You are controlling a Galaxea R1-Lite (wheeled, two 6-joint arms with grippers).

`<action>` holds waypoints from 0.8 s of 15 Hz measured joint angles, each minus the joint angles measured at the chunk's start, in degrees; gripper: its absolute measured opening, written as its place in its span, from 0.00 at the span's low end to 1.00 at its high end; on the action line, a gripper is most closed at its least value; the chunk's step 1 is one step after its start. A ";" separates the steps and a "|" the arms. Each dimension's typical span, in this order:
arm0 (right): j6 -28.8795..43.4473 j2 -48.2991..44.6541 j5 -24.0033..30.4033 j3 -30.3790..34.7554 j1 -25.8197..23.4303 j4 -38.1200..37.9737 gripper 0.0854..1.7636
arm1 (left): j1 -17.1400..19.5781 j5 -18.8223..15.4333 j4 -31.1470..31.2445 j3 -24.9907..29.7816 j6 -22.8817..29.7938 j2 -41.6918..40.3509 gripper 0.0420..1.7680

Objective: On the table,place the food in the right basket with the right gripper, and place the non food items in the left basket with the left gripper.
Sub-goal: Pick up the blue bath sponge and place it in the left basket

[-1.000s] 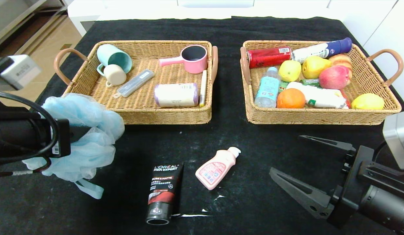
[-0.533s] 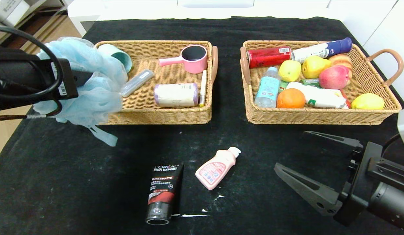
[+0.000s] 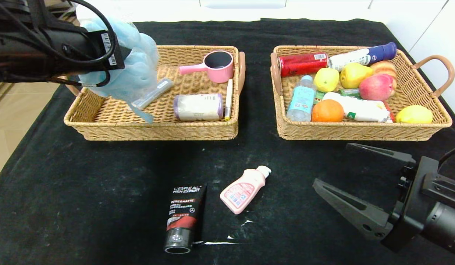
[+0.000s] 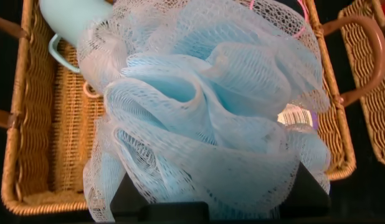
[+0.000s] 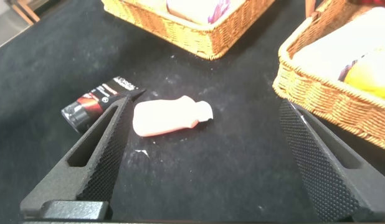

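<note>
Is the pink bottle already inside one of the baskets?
No, the pink bottle lies on the black table beside the black tube, in front of both the left basket and the right basket.

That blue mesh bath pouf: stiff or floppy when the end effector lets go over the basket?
Probably floppy and light: the blue mesh pouf bunches in loose folds around the left end effector, with a tail hanging toward the left basket. The netting may snag on release. It seems unlikely to roll once dropped.
</note>
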State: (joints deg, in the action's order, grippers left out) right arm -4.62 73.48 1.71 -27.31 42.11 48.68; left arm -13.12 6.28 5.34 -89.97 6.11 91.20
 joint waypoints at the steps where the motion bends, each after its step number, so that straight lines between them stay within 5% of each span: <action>1: 0.02 -0.17 0.00 -0.02 -0.02 -0.06 0.96 | 0.44 -0.13 0.02 -2.51 0.01 2.16 0.38; 5: 0.02 -0.66 0.02 -0.11 -0.11 -0.17 0.96 | 2.32 -1.10 0.09 -11.17 0.22 10.02 0.37; 9: 0.02 -0.87 0.02 -0.11 -0.13 -0.12 0.96 | 3.28 -1.07 0.17 -14.06 0.20 14.34 0.38; 12: 0.00 -0.87 0.00 -0.20 -0.41 -0.12 0.96 | 3.83 -1.07 0.20 -14.25 0.34 15.30 0.57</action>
State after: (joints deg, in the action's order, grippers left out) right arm -4.62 72.62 1.71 -27.50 41.69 48.56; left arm -9.29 5.21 5.53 -104.22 6.45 106.50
